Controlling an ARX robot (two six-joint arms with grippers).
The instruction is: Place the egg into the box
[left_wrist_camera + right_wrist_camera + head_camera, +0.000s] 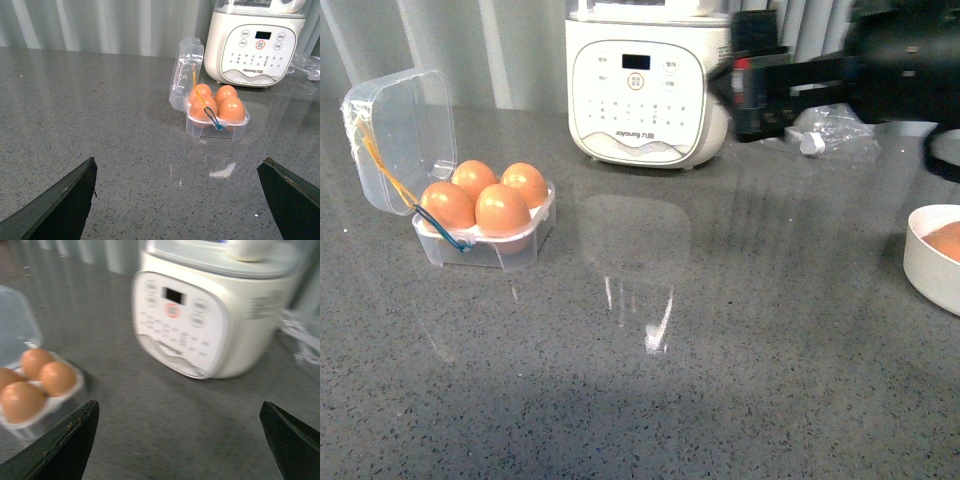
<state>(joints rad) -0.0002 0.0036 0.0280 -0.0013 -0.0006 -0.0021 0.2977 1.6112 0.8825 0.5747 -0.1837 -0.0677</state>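
Resting egg (502, 208): is sitting in the box (515, 255), all four slots filled.
Lid (405, 130): is standing open, giving you access.
Left claw (179, 161): gaping apart, empty.
Right claw (179, 404): gaping apart, empty.

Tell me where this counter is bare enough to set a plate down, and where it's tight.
Widest bare stretch: the middle and near edge of the counter, between the box and the white bowl, in front of the cooker. Crowded: the back right, with the clear wrapper and the right arm above.
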